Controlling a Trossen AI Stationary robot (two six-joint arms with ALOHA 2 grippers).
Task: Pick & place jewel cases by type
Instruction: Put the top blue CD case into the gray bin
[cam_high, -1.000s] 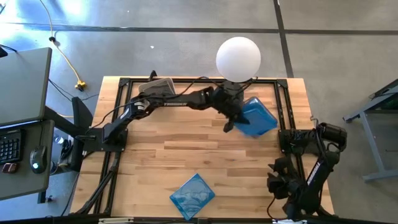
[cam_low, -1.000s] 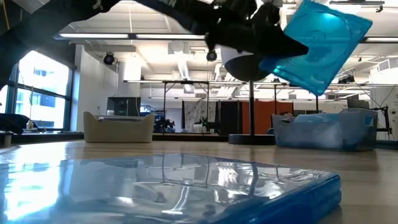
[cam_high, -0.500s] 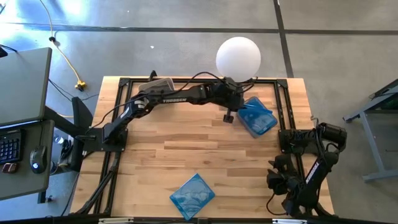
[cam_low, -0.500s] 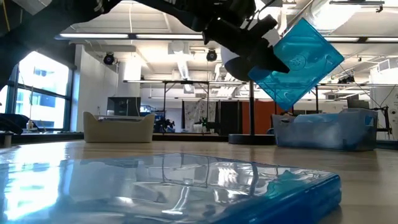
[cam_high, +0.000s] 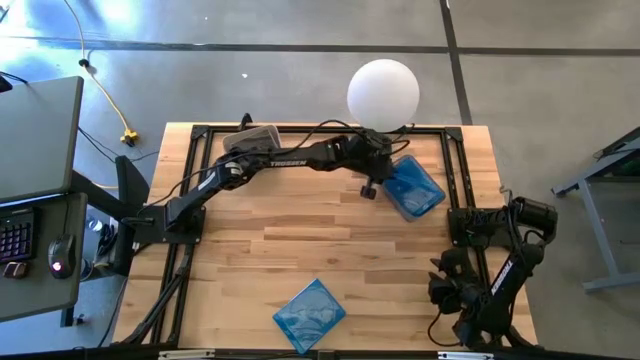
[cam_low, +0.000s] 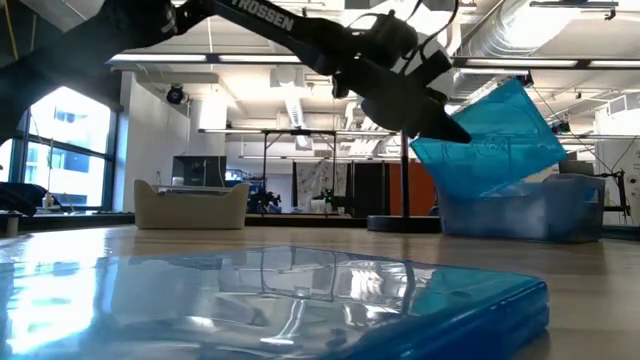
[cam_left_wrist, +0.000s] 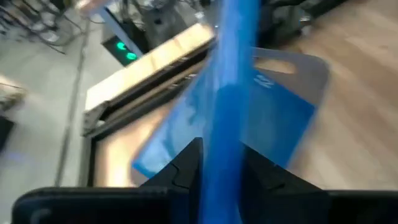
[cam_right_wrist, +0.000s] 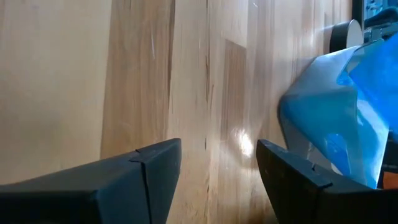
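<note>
The left arm reaches across the far side of the light wooden slatted table (cam_high: 330, 225), and its left claw (cam_high: 383, 172) sits at the near edge of a pale translucent bin (cam_high: 413, 186) that stands at the far right of the table. Between the claw's dark fingers (cam_left_wrist: 186, 165) runs the edge of a translucent blue rectangular plastic jewel case (cam_low: 492, 140); in the left wrist view the case (cam_left_wrist: 229, 93) stands edge-on in the gap with a finger close on either side, so the claw is grasping it, though I cannot tell how firmly. In the low view the case is tilted, its lower edge down at the bin's rim (cam_low: 520, 215) and its upper corner raised.

A second translucent blue jewel case (cam_high: 310, 314) lies flat near the front edge of the table, well apart from the bin.

The right arm waits folded at the right side of the table, its right claw (cam_right_wrist: 217, 162) released, fingers half open over bare wood.
</note>
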